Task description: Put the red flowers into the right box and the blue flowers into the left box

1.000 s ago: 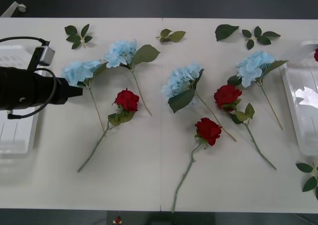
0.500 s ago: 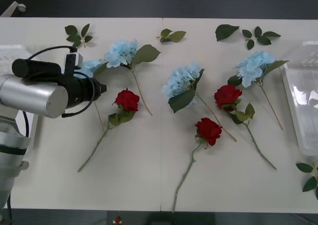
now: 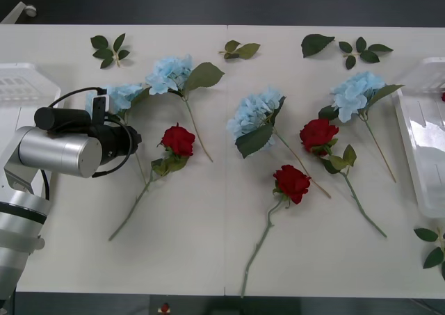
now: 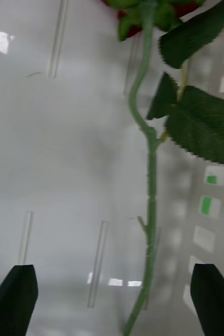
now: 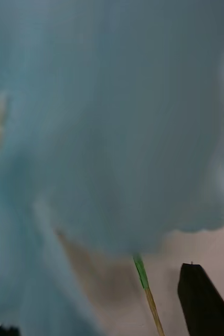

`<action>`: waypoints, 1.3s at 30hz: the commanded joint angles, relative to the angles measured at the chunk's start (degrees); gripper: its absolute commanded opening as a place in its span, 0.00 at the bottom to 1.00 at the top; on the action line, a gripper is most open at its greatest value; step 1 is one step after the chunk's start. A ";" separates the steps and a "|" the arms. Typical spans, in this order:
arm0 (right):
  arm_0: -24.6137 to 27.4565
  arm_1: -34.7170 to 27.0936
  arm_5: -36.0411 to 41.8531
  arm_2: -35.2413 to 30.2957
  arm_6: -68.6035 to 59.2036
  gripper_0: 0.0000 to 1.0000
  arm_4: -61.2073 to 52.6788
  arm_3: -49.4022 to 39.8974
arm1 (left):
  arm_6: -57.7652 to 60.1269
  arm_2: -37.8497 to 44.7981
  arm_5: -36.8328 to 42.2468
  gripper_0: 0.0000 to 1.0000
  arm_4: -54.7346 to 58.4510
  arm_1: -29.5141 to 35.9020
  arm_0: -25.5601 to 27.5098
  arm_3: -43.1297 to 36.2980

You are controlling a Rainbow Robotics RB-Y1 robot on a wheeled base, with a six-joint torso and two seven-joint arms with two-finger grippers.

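Left gripper [image 5: 98,320], jaws open, is down at the nine-o'clock blue flower [image 3: 115,97], starting to close on its stem [image 5: 146,286].

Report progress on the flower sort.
Done: one red rose lies in the right box, with the right tool open above it. In hand: the left tool, open, is down at the leftmost blue flower and is not gripping it. Left: all four blue flowers for the left box, plus three red roses on the table.
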 commanded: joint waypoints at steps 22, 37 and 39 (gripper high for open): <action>-24.71 5.78 25.66 3.42 -20.17 1.00 13.47 -15.30 | 3.13 4.17 17.26 0.00 6.06 5.24 -2.71 -17.57; -31.74 14.83 15.64 21.88 -26.06 1.00 22.17 -8.89 | 1.46 20.43 27.81 0.00 12.56 26.95 -1.75 -30.93; -31.66 15.44 15.64 22.05 -25.89 1.00 22.43 -8.10 | 0.93 21.84 25.26 0.00 13.53 30.47 0.01 -28.12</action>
